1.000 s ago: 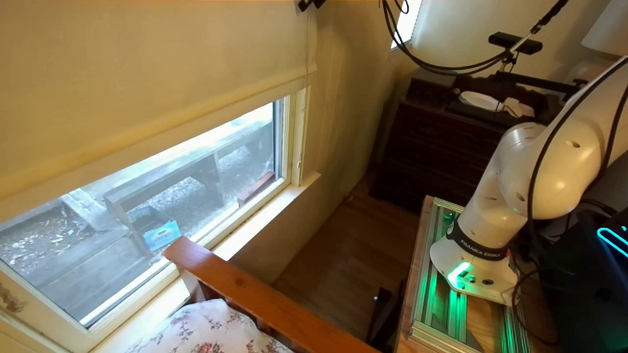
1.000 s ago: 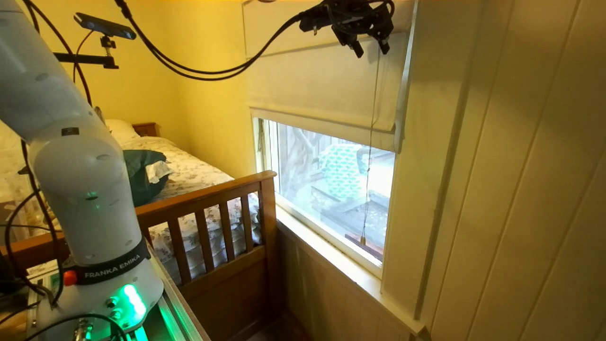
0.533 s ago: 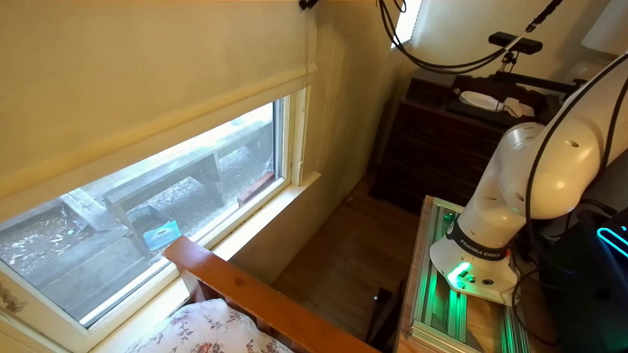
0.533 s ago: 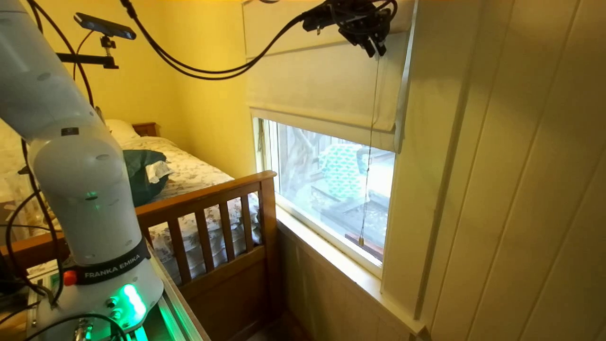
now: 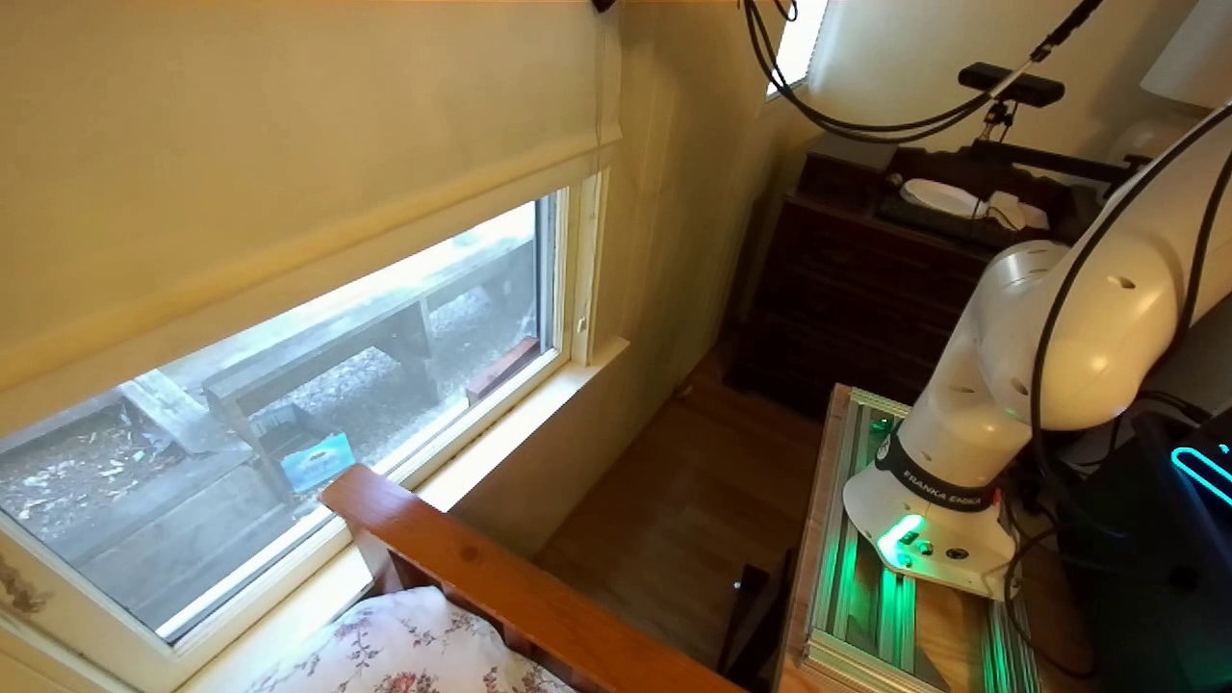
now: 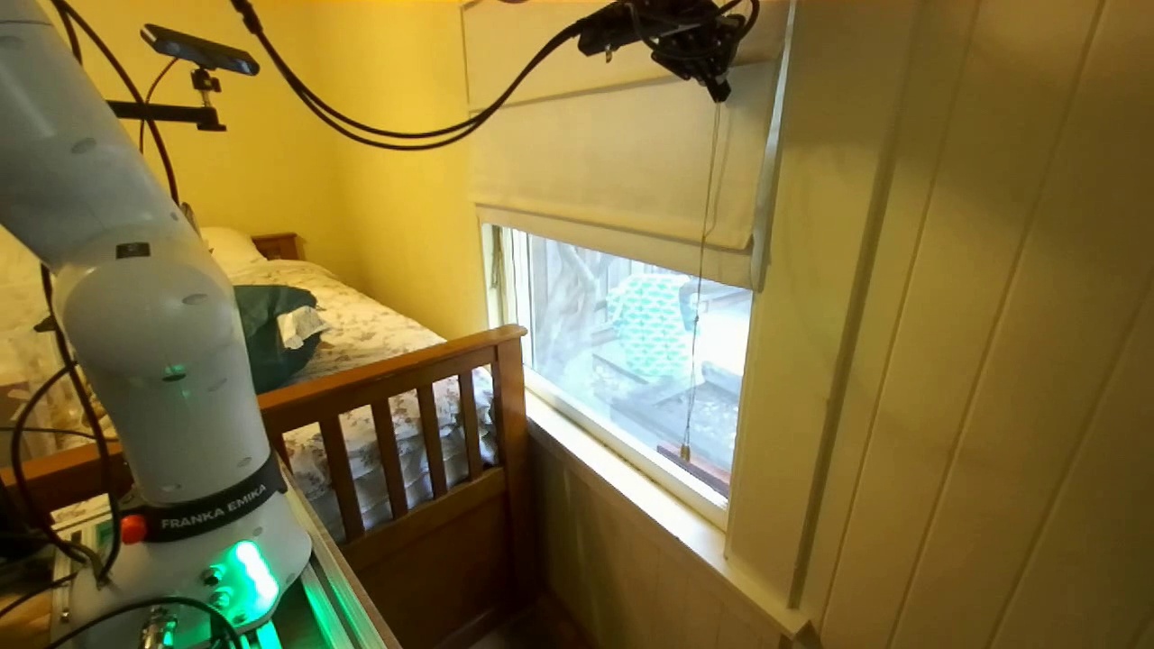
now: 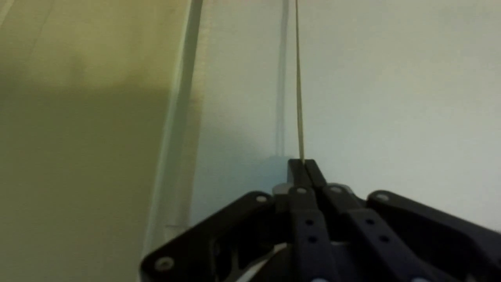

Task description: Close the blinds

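Note:
The blinds are a cream fabric shade in both exterior views point(image 5: 289, 115) point(image 6: 613, 162), covering the upper part of the window, with glass bare below the hem. Their pale fabric point(image 7: 391, 98) fills much of the wrist view. A thin cord point(image 7: 299, 98) runs down in front of the fabric to my gripper point(image 7: 304, 161), whose fingertips are pressed together with the cord pinched between them. Below the gripper point(image 6: 718, 93), the cord point(image 6: 702, 243) hangs past the hem and ends in a small tassel point(image 6: 685, 453) before the glass. Only a fingertip point(image 5: 603, 5) shows at the top edge of an exterior view.
A wooden bed footboard point(image 6: 388, 370) stands near the window, above the level of the sill point(image 6: 631, 460). Panelled wall point(image 6: 947, 315) borders the window on the cord's side. Black cables point(image 6: 406, 141) loop from the arm to the gripper. A dark dresser point(image 5: 847, 289) stands in the corner.
My gripper's fingers have come together, from wide apart to shut on the cord, with the tips rising slightly. The cord's lower end has shifted a little. The blinds have not moved.

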You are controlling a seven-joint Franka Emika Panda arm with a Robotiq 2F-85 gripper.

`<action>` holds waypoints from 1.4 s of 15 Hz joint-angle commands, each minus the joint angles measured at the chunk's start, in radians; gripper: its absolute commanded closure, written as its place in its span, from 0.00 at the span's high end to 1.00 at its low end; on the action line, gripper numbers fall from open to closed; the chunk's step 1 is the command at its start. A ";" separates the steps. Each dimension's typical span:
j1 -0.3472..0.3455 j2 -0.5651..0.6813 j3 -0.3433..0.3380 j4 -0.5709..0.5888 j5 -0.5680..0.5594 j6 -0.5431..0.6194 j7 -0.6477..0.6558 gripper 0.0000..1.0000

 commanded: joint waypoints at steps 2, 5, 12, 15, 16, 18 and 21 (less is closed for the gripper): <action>0.075 -0.066 -0.006 -0.006 0.174 -0.167 -0.064 0.00; 0.134 -0.127 0.020 -0.024 0.272 -0.254 -0.090 0.00; 0.299 -0.109 0.085 0.019 0.528 -0.187 -0.093 0.00; 0.341 -0.071 0.135 -0.012 0.578 -0.144 -0.114 0.00; 0.350 -0.061 0.149 -0.028 0.584 -0.134 -0.118 0.00; 0.349 -0.041 0.175 -0.050 0.575 -0.124 -0.122 0.00; 0.348 -0.002 0.211 -0.032 0.578 -0.066 -0.123 0.00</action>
